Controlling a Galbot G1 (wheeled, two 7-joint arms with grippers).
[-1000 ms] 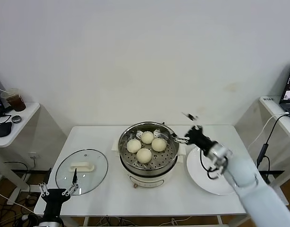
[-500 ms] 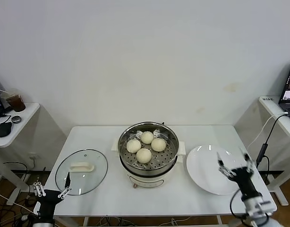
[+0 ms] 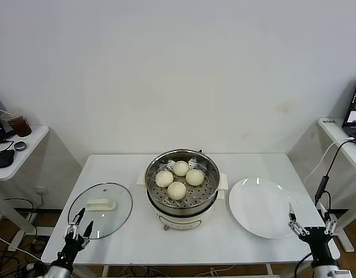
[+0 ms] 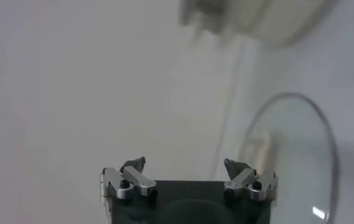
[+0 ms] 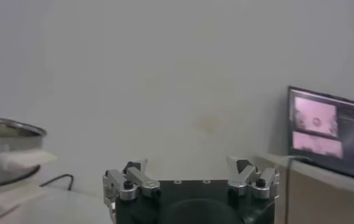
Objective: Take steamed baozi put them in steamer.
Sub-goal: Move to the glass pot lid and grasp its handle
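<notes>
At the near edge of the white table (image 3: 247, 246), both arms hung low and were still moving: the left gripper (image 3: 77, 228) was just off the front left corner with its fingers spread and nothing between them, close to the glass lid (image 3: 100, 209) lying flat on the tabletop, and the right gripper (image 3: 311, 227) was off the front right corner, likewise spread wide and empty, just beside the rim of the white plate (image 3: 261, 207). That plate was bare, with no bun left on it. A little farther back, in the middle of the table, stood the steamer (image 3: 182, 189), and on its perforated tray lay all four baozi (image 3: 177, 190), clustered in the middle of the pot, close together but each seated flat on the steel. By the look of it the loading was finished, so the step in hand was to reach for the lid's handle with the left arm, and doing that well meant keeping both arms low and apart from the pot so no finger clipped its rim or nudged a bun. With the lid to go on next, I judged the left arm best placed for it, taking it by its white handle. Beyond the table rose a plain white wall, with a side table and cup (image 3: 16, 123) far left.
</notes>
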